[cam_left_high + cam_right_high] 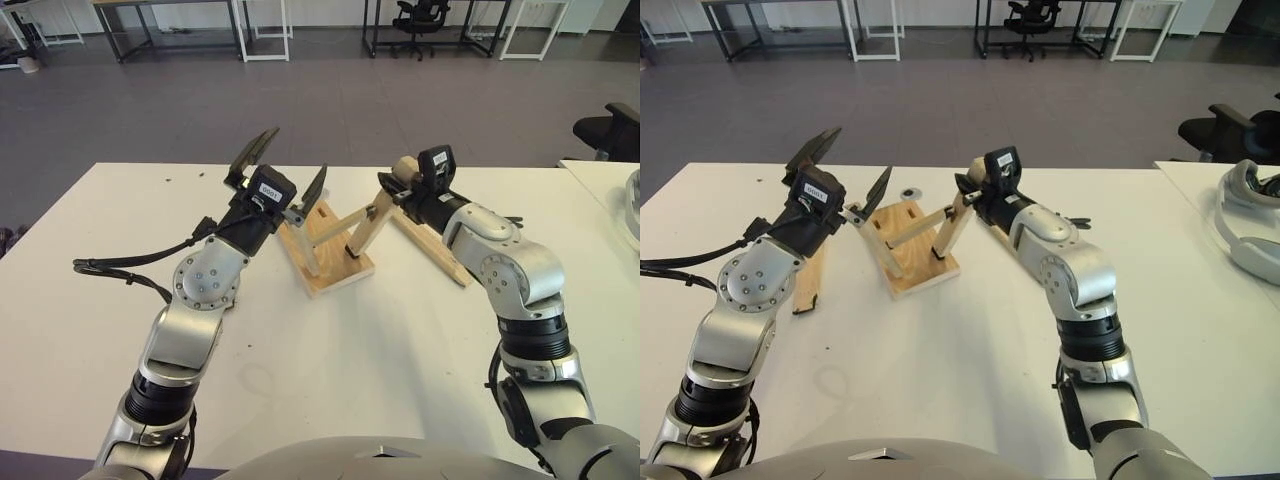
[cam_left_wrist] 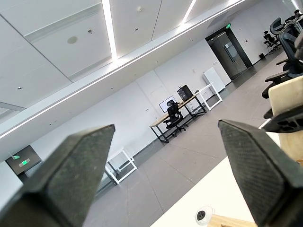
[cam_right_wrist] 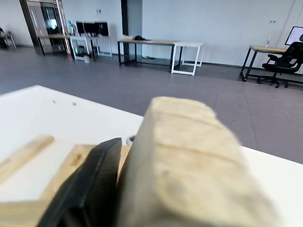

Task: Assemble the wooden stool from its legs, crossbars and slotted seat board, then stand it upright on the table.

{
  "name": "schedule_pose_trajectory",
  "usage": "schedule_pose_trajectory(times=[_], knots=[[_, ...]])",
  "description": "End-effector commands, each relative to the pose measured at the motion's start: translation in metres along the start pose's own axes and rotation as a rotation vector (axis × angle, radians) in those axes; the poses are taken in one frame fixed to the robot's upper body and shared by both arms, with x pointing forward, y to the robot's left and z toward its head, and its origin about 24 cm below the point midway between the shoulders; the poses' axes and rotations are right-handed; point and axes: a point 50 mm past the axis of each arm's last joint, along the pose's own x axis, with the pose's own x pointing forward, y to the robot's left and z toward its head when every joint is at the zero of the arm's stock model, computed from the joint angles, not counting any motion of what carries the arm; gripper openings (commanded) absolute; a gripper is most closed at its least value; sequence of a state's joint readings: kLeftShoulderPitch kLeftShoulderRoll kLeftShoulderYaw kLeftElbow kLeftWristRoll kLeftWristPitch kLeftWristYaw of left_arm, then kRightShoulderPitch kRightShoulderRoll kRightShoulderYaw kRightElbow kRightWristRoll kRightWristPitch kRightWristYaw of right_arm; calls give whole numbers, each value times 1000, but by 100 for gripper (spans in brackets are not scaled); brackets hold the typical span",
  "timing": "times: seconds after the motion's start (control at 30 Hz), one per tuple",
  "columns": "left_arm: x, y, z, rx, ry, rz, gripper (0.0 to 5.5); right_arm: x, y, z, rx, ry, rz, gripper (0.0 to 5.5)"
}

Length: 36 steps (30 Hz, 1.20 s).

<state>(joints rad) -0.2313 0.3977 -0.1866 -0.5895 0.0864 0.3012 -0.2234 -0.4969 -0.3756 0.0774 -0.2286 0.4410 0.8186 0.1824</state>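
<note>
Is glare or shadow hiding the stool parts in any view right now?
Left eye view: even light, only faint shadows on the table, no glare on the seat board. Left wrist view: bright ceiling strips leave the open left tool dark. Right wrist view: the leg held in the right tool sits close to the lens and hides much of the board.

Head stereo eyes overlook the table; wrist cameras face outward, close.
</note>
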Motion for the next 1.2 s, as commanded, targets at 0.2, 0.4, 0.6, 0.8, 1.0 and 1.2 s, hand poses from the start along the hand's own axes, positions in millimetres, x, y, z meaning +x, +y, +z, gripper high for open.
schedule_pose_trajectory(times=[0.2,0.4,0.6,0.8,1.0,1.2], knots=[[5,2,-44,-63,289,-149,404,-5,-11,-33,50,135,-95,243],[-7,-24,-47,-83,314,-277,404,-5,-16,-24,45,89,-154,243],[-3,-18,-47,-72,314,-263,404,-7,-3,-14,57,-16,-102,243],[8,-8,-44,-61,287,-238,404,-8,4,-4,72,-104,-52,243],[7,-2,-43,-53,281,-236,404,-19,6,11,23,-220,6,243],[5,14,-40,-40,269,-211,404,-38,-13,4,-17,-201,44,243]])
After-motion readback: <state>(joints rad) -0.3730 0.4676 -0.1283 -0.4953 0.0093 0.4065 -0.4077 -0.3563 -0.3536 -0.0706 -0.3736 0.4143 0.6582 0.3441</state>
